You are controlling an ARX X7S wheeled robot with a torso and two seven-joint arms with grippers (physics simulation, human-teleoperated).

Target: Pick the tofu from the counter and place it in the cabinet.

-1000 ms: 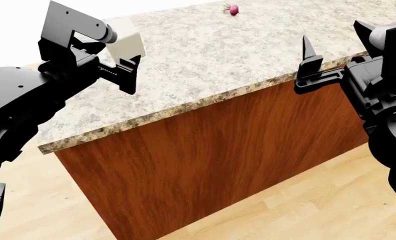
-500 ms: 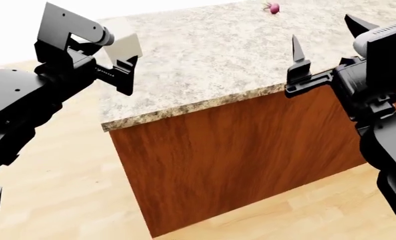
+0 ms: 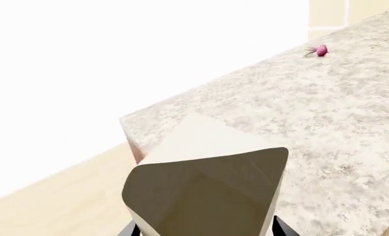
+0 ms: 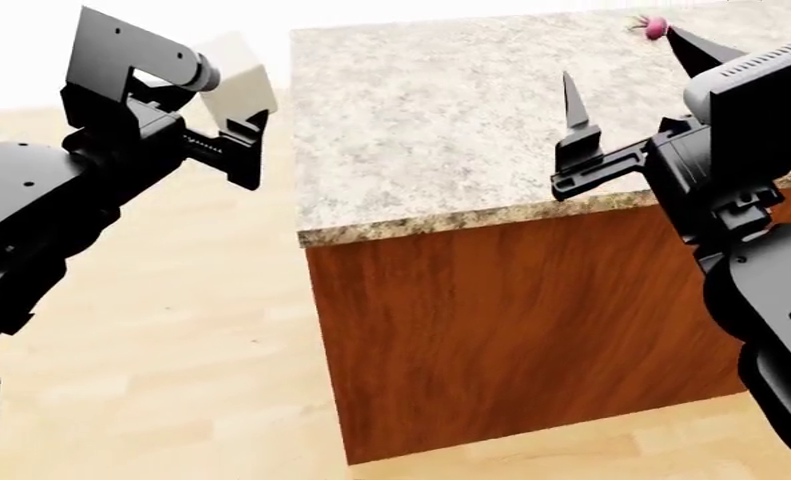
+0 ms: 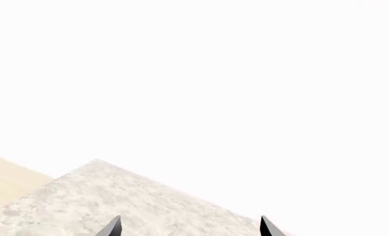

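Note:
The tofu (image 4: 244, 82) is an off-white block held in my left gripper (image 4: 235, 105), which is shut on it. In the head view it hangs in the air left of the counter's (image 4: 462, 120) end, over the floor. In the left wrist view the tofu (image 3: 207, 182) fills the space between the fingers, with the counter (image 3: 312, 118) behind it. My right gripper (image 4: 633, 75) is open and empty above the counter's front right part. Its two fingertips show spread wide in the right wrist view (image 5: 191, 228) over the granite (image 5: 115, 206). The cabinet is out of view.
A small pink-purple radish (image 4: 655, 27) lies at the counter's far right, and it also shows in the left wrist view (image 3: 320, 50). The counter's reddish-brown wood side (image 4: 529, 320) faces me. Light wood floor (image 4: 168, 330) lies to the left.
The view has swung left, so the counter has slid right in the head view. My left gripper with the tofu is now past the counter's left end, over the floor.

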